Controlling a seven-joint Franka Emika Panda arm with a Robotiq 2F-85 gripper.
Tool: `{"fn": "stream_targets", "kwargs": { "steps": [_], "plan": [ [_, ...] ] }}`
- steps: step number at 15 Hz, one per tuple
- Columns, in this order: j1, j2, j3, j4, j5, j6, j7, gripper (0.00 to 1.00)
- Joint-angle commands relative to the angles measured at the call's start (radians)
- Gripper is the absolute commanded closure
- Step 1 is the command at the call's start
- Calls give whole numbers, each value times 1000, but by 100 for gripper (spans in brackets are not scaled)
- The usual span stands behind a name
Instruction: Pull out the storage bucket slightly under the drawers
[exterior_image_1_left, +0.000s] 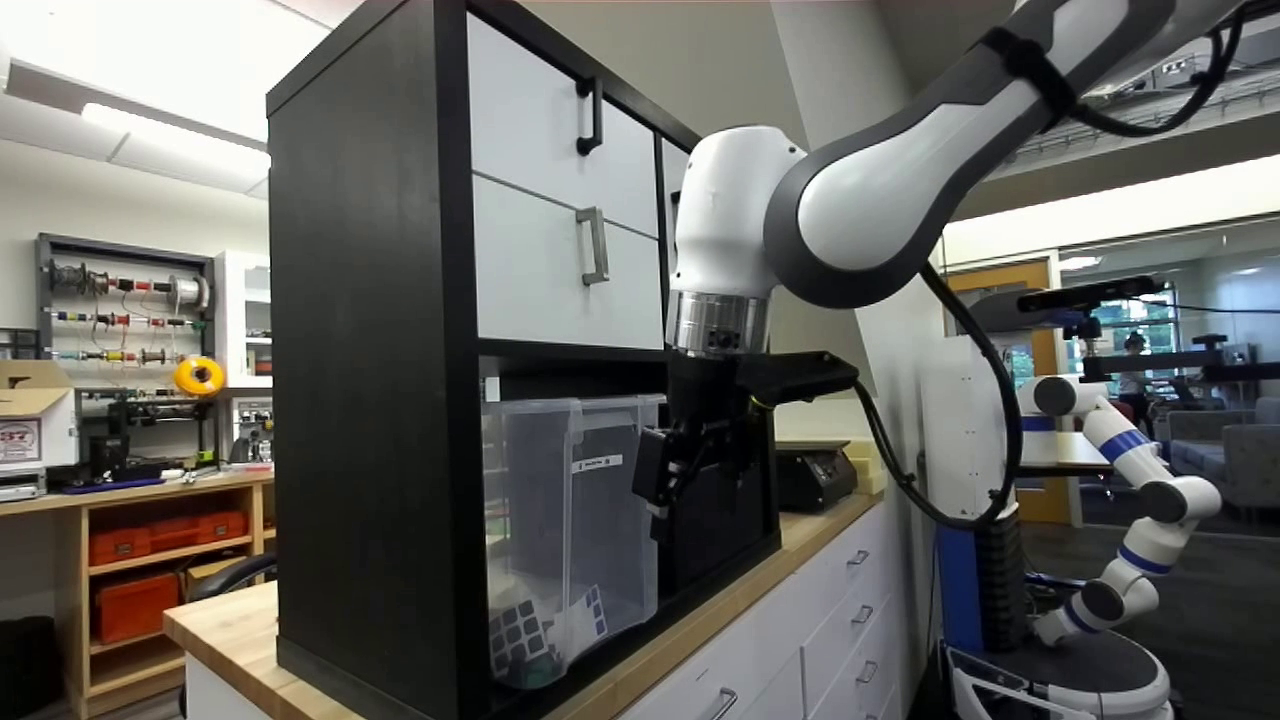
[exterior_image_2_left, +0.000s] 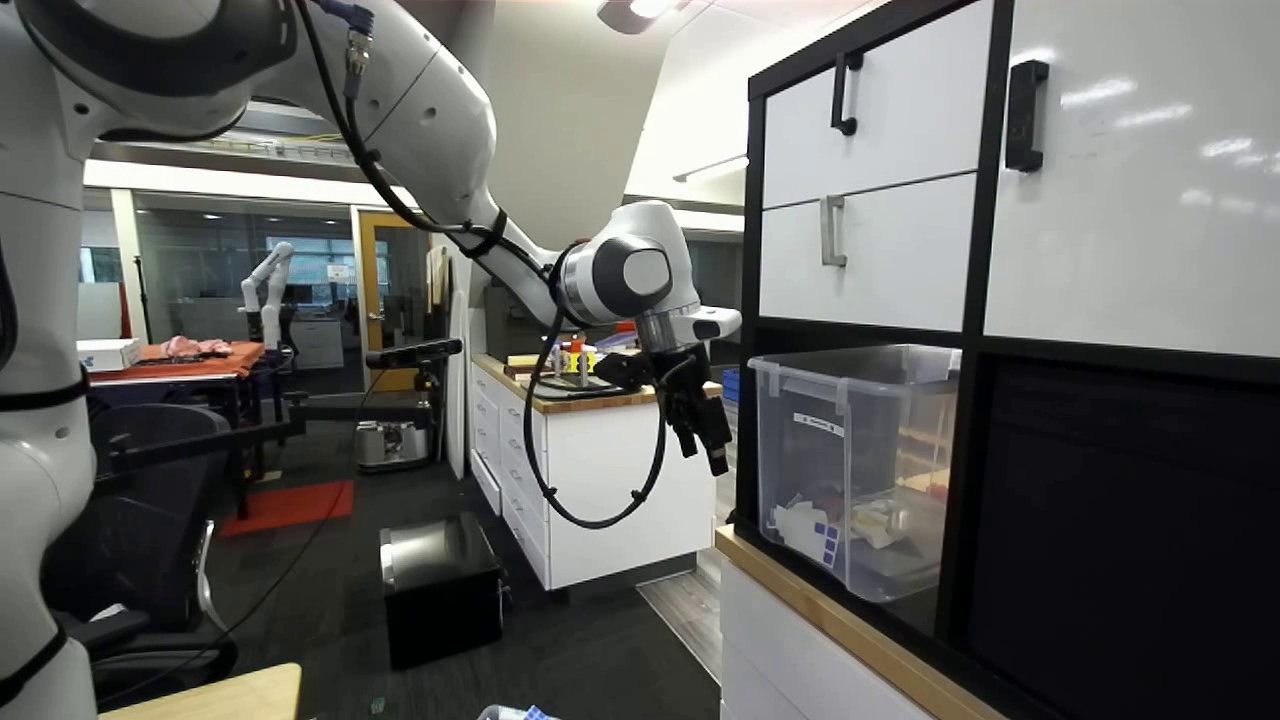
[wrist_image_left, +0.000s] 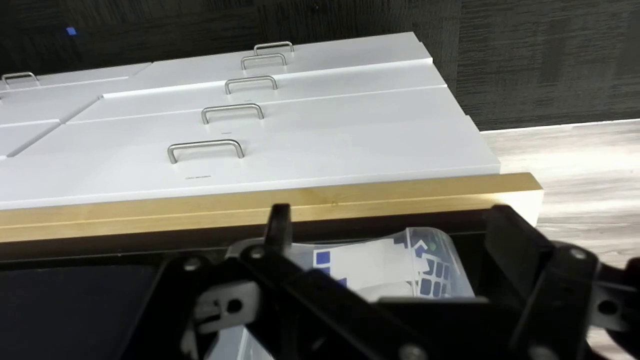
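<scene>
The clear storage bucket (exterior_image_1_left: 612, 510) stands in the black cabinet's lower cubby, below the white drawers (exterior_image_1_left: 545, 285). In an exterior view the bucket (exterior_image_2_left: 822, 470) shows small items at its bottom, and the drawers (exterior_image_2_left: 880, 250) above are shut. My gripper (exterior_image_1_left: 660, 490) is pointed down in front of the cabinet and overlaps the bucket's edge in that view. In an exterior view my gripper (exterior_image_2_left: 704, 455) is apart from the bucket's front. In the wrist view my gripper (wrist_image_left: 392, 217) is open and empty, with the bucket (wrist_image_left: 370, 265) seen between the fingers, its upper part hidden by them.
A wooden counter edge (exterior_image_1_left: 700, 630) runs below the cabinet (exterior_image_1_left: 365, 350), with white lower drawers (wrist_image_left: 325, 135) and metal handles under it. A dark cubby (exterior_image_2_left: 1110, 520) lies beside the bucket. A black device (exterior_image_1_left: 815, 475) stands on the counter beyond the cabinet.
</scene>
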Motion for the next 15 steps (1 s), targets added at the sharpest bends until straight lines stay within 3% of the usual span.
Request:
{"fn": "stream_targets", "kwargs": {
  "steps": [1, 9, 15],
  "plan": [
    [33, -19, -42, -6, -76, 74, -18, 0],
    [55, -16, -73, 7, -192, 196, 14, 0],
    [54, -40, -61, 44, -180, 183, -133, 0]
  ]
}}
